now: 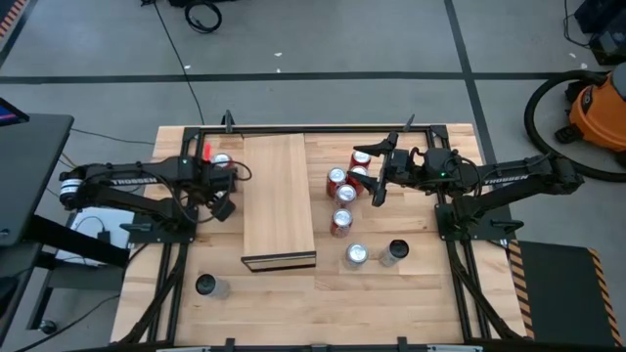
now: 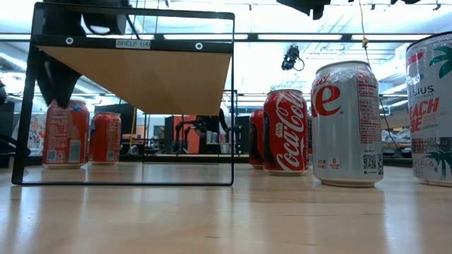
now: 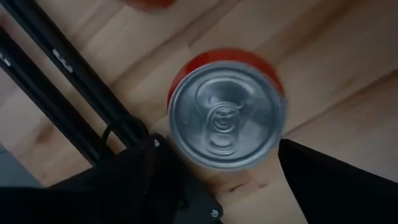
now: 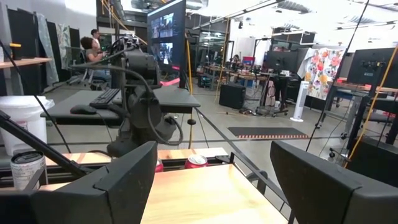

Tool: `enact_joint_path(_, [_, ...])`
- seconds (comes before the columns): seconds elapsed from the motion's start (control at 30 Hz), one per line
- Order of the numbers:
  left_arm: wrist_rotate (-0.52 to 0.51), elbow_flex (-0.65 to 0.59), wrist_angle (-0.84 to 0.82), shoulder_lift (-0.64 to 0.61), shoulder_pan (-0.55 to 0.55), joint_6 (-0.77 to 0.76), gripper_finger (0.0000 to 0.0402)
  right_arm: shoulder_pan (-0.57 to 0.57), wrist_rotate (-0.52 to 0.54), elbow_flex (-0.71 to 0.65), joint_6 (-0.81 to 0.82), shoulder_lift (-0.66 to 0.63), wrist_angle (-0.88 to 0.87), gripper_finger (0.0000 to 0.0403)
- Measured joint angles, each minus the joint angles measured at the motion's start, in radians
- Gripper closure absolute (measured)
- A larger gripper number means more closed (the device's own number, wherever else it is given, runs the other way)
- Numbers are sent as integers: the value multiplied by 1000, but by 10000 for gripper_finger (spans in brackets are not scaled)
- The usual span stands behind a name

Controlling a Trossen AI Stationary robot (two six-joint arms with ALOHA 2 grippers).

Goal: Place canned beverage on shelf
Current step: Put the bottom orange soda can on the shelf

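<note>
The big wooden bench (image 1: pixel 293 303) holds everything. In the middle of it lies the shelf (image 1: pixel 278 200), a long pale wood board on a black frame, running from far to near, and its top is bare.

The left arm (image 1: pixel 127 181) reaches in from the left side and bends toward the shelf's far left corner. Its tool (image 3: pixel 217 168) points straight down over a red can (image 3: pixel 225 112) that stands upright just beside the shelf. The two fingers (image 3: pixel 336 180) are spread wide, one on each side of the can's silver top, and they do not squeeze it.

The right arm (image 1: pixel 518 179) stretches in from the right, held up above the bench. Its tool (image 1: pixel 376 172) is over a bunch of red cans (image 1: pixel 341 191) to the right of the shelf. It points across the shelf toward the left arm, with its fingers (image 4: pixel 323 186) apart and nothing between them.

Nearer on the right stand a silver can (image 1: pixel 356 256) and a white can with a dark top (image 1: pixel 394 252). One more pale can with a dark top (image 1: pixel 207 286) stands alone at the near left.
</note>
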Motion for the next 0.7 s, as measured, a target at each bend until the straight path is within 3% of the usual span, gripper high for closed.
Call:
enact_joint_path(0.23, [8,101,-30,0,0,-1,56,0,0,0,0,0,0,80])
enact_joint_path(0.7, [5,41,25,44,105,-30,56,0,0,0,0,0,3,80])
